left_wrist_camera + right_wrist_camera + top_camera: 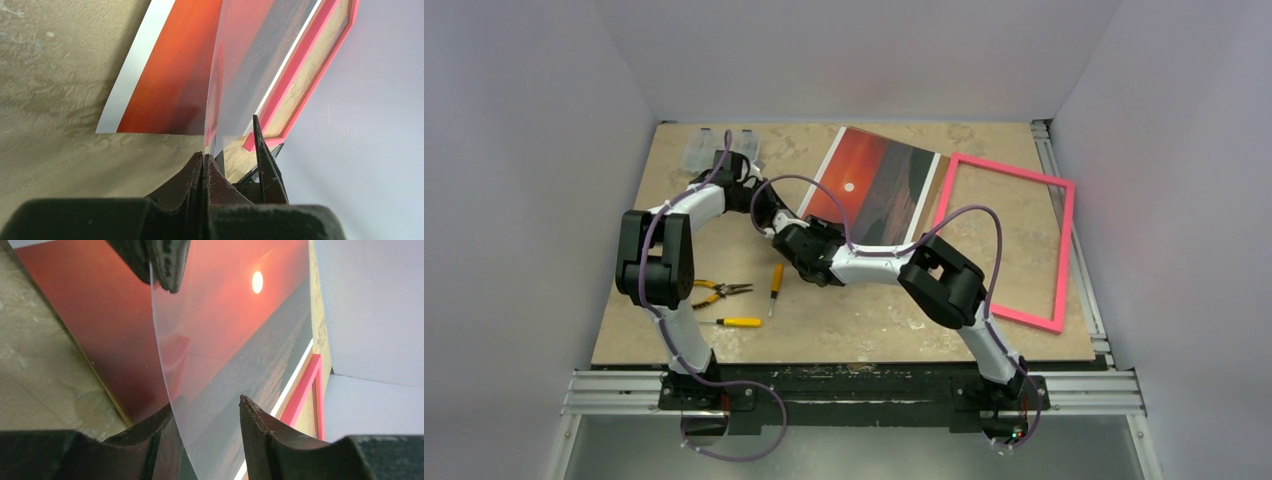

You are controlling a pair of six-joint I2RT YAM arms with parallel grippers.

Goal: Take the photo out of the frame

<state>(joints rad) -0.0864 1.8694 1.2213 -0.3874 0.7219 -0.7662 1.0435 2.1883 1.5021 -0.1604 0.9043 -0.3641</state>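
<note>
Two left fingers [197, 180] pinch clear sheet [220, 365] above photo [874, 185]; right fingers [260, 435] straddle it half-open.

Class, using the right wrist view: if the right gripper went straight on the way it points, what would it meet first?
The clear sheet, which stands between its fingers. The right gripper would slide along it, probably toward the photo beyond, though depth is unclear.

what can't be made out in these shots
- top view: the clear sheet and what grips it, hidden under the wrists.
- right wrist: whether the right gripper pinches the sheet; pad contact unclear.
- left wrist: the photo and the frame, cut off by the top edge.
</note>
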